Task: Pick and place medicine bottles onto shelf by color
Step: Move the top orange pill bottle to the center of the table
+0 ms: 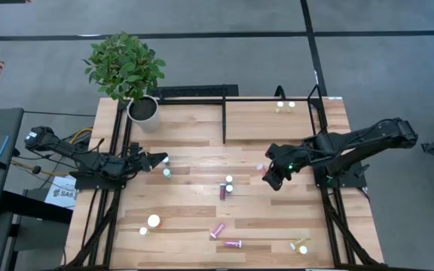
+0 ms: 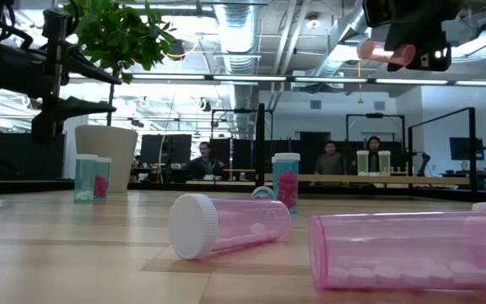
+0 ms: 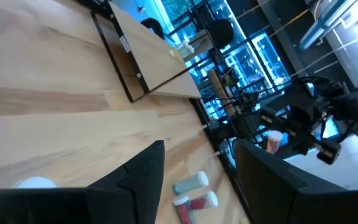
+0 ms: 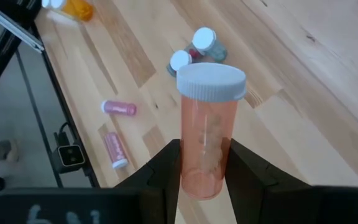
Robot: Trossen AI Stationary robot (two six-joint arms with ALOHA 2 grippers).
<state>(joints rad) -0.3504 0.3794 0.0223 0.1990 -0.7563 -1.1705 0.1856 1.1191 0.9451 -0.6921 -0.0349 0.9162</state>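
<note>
The right gripper point(image 4: 204, 168) is clamped on a pale pink bottle point(image 4: 207, 134) with a white cap, held off the table right of centre; the fingers point(image 4: 163, 171) press its lower sides. In the high view this bottle is only a small pale fleck at the gripper's tip point(image 1: 272, 179), while the low view shows it lying sideways high under the gripper point(image 2: 386, 52). The left gripper point(image 1: 157, 159) hovers at the table's left with its jaws apart and nothing between them; a small bottle point(image 1: 166, 172) stands just beside it.

The shelf point(image 1: 270, 120), at the far middle-right of the table, carries two yellowish bottles point(image 1: 285, 107) near its far right corner. The low view shows them as two pale upright cylinders point(image 2: 373, 162) far back. Only the high view shows the spread: three bottles point(image 1: 227, 187) at centre, a large white-capped one point(image 1: 153, 221) near left, two pink ones point(image 1: 218, 230) lying at the near edge, and a yellow one point(image 1: 301, 245) near right.

In the low view two pink bottles point(image 2: 230, 225) lie close to the camera, the right one point(image 2: 412, 252) cut off at the frame edge; both hold small pale tablets. The tablets in the held bottle are visible through its side. A potted plant point(image 1: 126, 71) stands at the far left corner. People point(image 2: 201, 159) sit in the room behind.
</note>
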